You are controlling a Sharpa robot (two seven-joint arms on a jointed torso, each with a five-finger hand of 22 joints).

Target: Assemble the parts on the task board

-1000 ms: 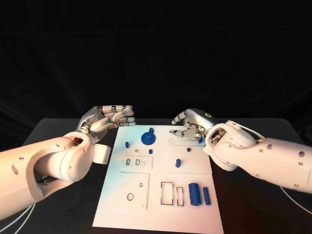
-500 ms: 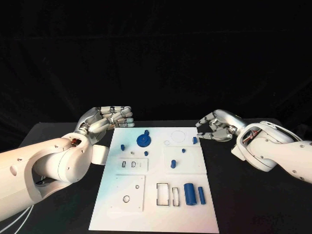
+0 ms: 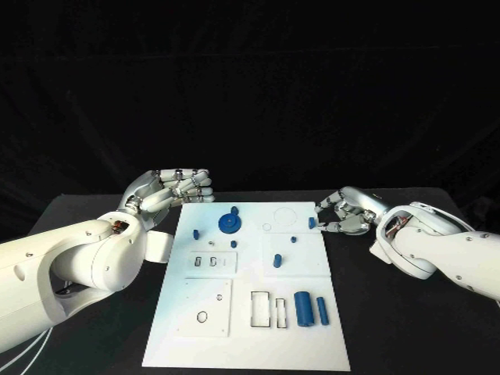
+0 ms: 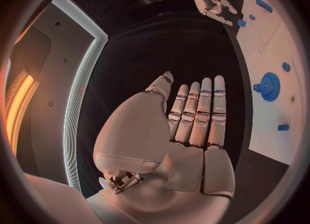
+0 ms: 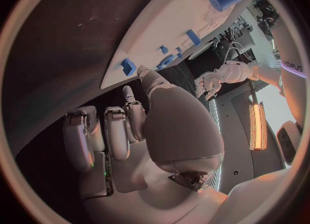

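Right hand (image 3: 342, 212) has pulled back off the task board (image 3: 250, 344): a second ago it was over the board's far right part near the gear, now it hovers just beside the board's far right corner, fingers curled loosely, nothing visibly in them. A small blue part (image 3: 312, 223) stands at the board's right edge, right by the fingertips; whether they touch it I cannot tell. Left hand (image 3: 169, 190) has not moved, parked off the board's far left corner; in the left wrist view its fingers lie straight and together, palm bare, holding nothing. On the board: blue gear (image 3: 226, 224) at the far middle, small blue pegs (image 3: 277, 260) in the centre, two blue cylinders (image 3: 305, 309) lying near the near right corner beside open rectangular slots (image 3: 262, 308). Judgement: the withdrawal suggests a placement at the far end is finished, or the hand is re-approaching the edge piece. The cylinders and slots look unassembled, so much of the task remains.
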